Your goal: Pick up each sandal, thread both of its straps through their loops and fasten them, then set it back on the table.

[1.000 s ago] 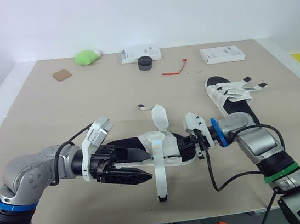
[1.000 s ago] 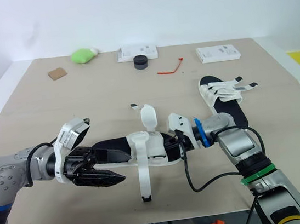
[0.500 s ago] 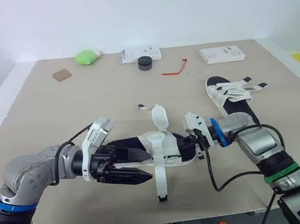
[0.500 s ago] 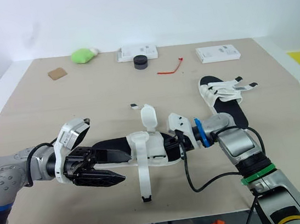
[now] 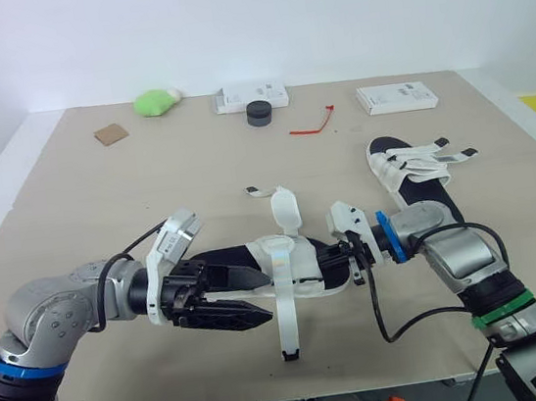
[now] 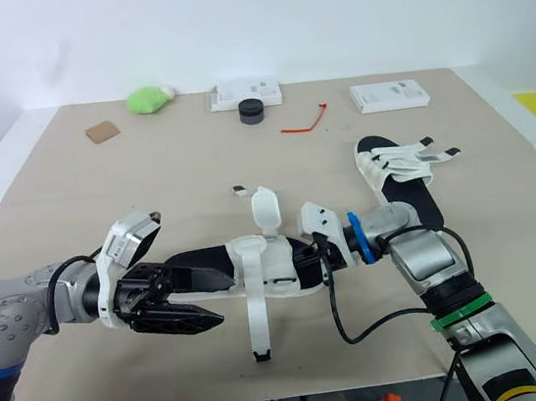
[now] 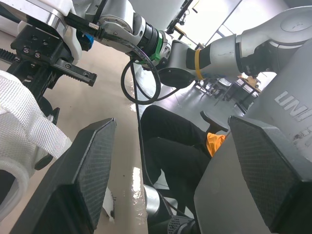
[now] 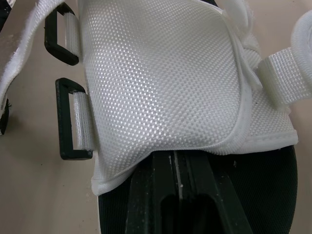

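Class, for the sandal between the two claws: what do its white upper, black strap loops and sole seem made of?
On the sandal: upper, white woven mesh fabric, faintly shiny; the grid weave shows. The loops, probably hard black plastic: smooth rigid rectangles. The sole, black and matte, likely rubber or foam.

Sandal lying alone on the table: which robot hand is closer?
Right. The right gripper, holding the other sandal, is close beside the lone sandal; the left gripper lies farther off.

A pale beige rectangular worktop (image 5: 71,207) spreads beneath and beyond the left gripper (image 5: 264,300); a plain white wall (image 5: 321,5) rises behind it. Ahead of that gripper, glossy grey floor (image 7: 127,183) mirrors bright daylight.
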Robot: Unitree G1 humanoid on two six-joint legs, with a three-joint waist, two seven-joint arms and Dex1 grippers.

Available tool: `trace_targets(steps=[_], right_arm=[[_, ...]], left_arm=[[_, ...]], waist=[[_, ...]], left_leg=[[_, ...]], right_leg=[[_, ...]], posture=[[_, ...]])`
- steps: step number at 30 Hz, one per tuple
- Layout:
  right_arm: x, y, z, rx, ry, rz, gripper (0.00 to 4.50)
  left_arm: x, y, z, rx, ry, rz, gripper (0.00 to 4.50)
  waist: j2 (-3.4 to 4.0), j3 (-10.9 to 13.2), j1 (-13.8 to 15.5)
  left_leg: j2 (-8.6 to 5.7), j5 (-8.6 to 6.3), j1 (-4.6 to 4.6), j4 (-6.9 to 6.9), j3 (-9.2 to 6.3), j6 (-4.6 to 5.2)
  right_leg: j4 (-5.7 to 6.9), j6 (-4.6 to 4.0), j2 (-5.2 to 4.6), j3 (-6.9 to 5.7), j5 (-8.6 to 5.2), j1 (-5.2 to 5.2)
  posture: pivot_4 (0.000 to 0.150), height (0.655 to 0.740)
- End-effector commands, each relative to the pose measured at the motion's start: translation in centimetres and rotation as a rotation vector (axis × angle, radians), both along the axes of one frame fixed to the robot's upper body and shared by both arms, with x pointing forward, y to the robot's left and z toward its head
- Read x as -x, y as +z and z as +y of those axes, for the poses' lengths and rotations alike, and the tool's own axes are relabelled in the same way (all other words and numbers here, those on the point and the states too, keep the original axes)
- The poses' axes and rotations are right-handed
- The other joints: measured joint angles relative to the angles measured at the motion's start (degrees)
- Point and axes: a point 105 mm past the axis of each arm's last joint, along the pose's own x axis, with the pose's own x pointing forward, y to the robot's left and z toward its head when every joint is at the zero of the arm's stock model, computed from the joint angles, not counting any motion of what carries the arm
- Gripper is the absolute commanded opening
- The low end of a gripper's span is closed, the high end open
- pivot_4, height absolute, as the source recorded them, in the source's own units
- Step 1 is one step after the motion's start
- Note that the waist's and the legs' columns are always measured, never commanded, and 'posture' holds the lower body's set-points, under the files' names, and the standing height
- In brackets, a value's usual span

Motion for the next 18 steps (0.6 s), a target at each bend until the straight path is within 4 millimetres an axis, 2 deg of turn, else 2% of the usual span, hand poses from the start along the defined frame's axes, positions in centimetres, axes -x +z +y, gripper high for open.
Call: trace_targets(steps=[1, 18], right_arm=[[0.48, -4.11, -1.51, 0.117, -0.076, 0.125, 0.00], [0.48, -4.11, -1.51, 0.117, -0.076, 0.125, 0.00]], left_arm=[[0.37, 1.13, -0.08, 0.014, -0.016, -0.060, 3.78], [0.37, 1.13, -0.08, 0.014, -0.016, -0.060, 3.78]], waist=[[0.00, 0.0, 0.0], [0.00, 0.0, 0.0]], left_leg=[[0.00, 0.00, 0.00, 0.00, 0.00, 0.00], [0.00, 0.02, 0.00, 0.01, 0.01, 0.03]], right_leg=[[0.00, 0.00, 0.00, 0.00, 0.00, 0.00], [0.00, 0.00, 0.00, 0.00, 0.00, 0.00]], posture=[[0.150, 0.7400], [0.150, 0.7400]])
